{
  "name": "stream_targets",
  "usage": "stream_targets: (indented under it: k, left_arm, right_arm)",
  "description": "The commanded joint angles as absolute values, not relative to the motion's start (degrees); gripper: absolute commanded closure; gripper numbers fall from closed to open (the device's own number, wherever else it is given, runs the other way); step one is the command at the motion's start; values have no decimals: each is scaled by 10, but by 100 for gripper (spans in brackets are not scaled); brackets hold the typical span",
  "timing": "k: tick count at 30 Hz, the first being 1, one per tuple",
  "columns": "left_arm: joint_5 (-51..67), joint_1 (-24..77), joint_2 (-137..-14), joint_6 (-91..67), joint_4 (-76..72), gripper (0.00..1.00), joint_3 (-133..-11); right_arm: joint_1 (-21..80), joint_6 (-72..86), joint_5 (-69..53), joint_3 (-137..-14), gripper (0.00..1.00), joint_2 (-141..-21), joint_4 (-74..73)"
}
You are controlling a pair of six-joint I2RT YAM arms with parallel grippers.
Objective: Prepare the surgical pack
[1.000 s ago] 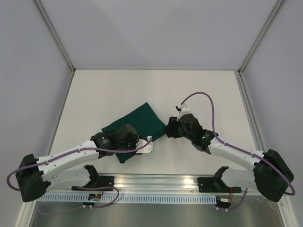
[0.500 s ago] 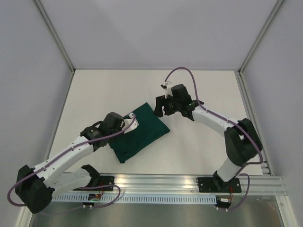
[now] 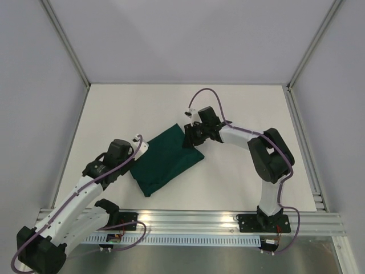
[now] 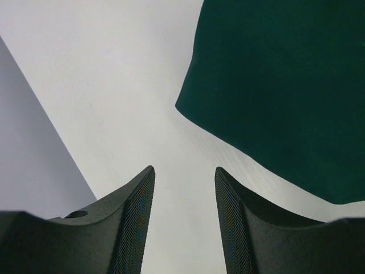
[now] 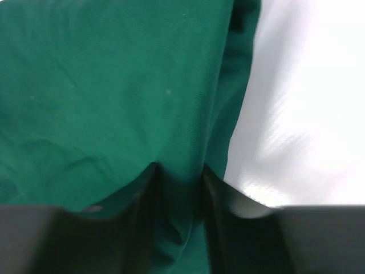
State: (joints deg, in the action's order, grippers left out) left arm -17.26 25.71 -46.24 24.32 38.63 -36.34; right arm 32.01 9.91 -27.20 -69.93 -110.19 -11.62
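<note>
Cloth [image 3: 165, 161] lies mid-table [image 3: 245, 108]. Left gripper [image 4: 184, 178]: jaws apart, empty, beside cloth. Right gripper [image 5: 177, 180]: jaws straddle cloth's right edge; clamping indeterminable.

The cloth [image 3: 164, 161], dark green and folded into a flat rectangular bundle, lies askew on the white table [image 3: 245, 108], a little left of the middle, one corner pointing at the near edge and faint creases near its far-right end.
</note>
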Motion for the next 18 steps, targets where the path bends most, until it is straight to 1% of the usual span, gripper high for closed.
stream_targets:
  k: [1, 2, 3, 8, 11, 12, 14, 15, 17, 18]
  left_arm:
    - [-196, 253, -450, 229, 387, 44, -355]
    - [-200, 253, -449, 228, 386, 44, -354]
    - [-202, 252, -447, 226, 386, 44, -353]
    - [-200, 243, -441, 223, 382, 44, -351]
    - [-193, 243, -439, 222, 383, 44, -350]
    - [-192, 243, -440, 222, 383, 44, -350]
    - [-192, 243, -440, 222, 382, 44, -348]
    - [-192, 242, -441, 222, 382, 44, -348]
    - [-187, 242, -441, 221, 382, 44, -348]
    - [-186, 242, -442, 221, 382, 44, -349]
  right_arm:
    - [316, 111, -301, -673, 67, -1089, -84]
    - [315, 116, -301, -663, 73, -1074, -70]
    - [314, 131, -297, -649, 75, -1065, -62]
    - [311, 190, -270, -553, 80, -990, 16]
    - [311, 244, -257, -500, 87, -966, 60]
    - [311, 258, -235, -488, 91, -953, 63]
    - [311, 315, -212, -460, 95, -938, 94]
    - [311, 340, -197, -420, 100, -924, 115]
    - [312, 416, -175, -377, 99, -913, 186]
    - [312, 443, -144, -339, 100, -908, 211]
